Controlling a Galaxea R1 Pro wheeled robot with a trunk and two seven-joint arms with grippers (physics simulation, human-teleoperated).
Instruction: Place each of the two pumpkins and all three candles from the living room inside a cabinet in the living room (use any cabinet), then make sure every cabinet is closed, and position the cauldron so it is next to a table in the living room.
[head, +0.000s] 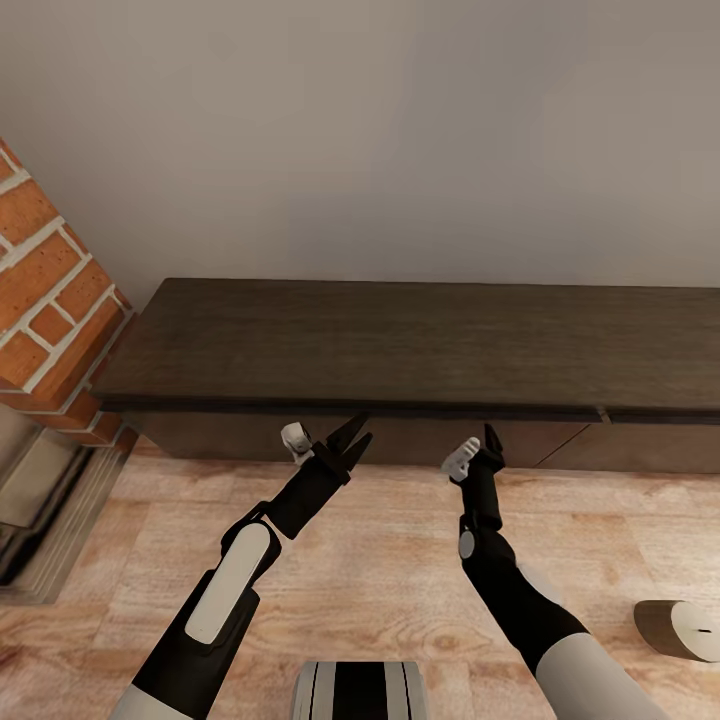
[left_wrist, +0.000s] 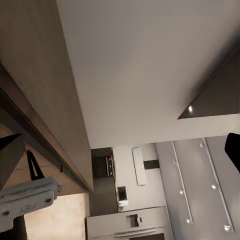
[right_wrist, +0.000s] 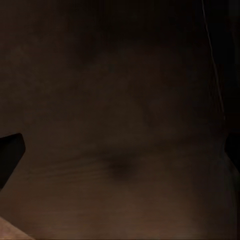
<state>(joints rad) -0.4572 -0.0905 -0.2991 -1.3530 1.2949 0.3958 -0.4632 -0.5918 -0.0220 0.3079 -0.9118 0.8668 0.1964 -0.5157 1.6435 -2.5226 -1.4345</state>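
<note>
A: What is seen nearest the camera?

B: The robot's own trunk is seen at the bottom edge of the head view, on a pale wood plank floor. Both arms are raised forward from it. A candle, beige-grey and lying on its side with the wick end turned toward the right, is seen on the floor at the lower right, well apart from the right arm.

A: How are the hands held?

B: The left hand is shown empty, its two dark fingers parted in a narrow V, just in front of the cabinet's front edge. The right hand is pointed at the cabinet front; only one dark finger tip is made out in the head view, so its opening cannot be told. Nothing is seen held in it. In the right wrist view a dark brown wood surface is seen close up, with finger tips at the two sides of the frame.

A: And beyond the hands?

B: The cabinet, long, low and dark brown, is set against a plain grey wall. Its fronts are seen flush and closed, with a seam marked near the right end. Nothing is seen on its top. A red brick fireplace surround is seen beside its left end.
</note>
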